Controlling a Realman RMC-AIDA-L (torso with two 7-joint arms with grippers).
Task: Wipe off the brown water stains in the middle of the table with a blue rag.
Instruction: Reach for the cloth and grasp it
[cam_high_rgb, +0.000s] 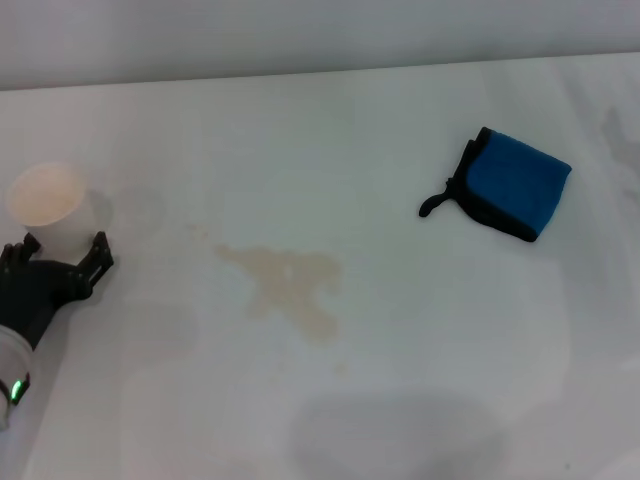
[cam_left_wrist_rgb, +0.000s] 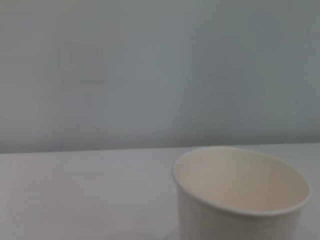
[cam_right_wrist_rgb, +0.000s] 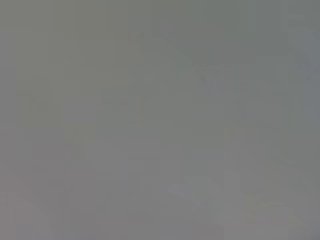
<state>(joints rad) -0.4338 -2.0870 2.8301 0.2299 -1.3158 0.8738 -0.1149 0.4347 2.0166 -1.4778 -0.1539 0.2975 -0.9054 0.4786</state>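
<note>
Evidently wiping had not begun: the rag (cam_high_rgb: 512, 183) lay apart from the stains (cam_high_rgb: 290, 285). Left end effector (cam_high_rgb: 62, 252) gaped around the cup (cam_high_rgb: 50, 205), holding nothing; right unseen. Next: grasp rag.

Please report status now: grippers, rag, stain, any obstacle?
Left gripper open around white cup, far left. Right gripper not in view. Blue rag untouched, far right; brown water stains unwiped mid-table. Nothing between them.

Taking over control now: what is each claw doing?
Left claw: open around the white cup, by the table's left edge.
Right claw: not in view.
</note>
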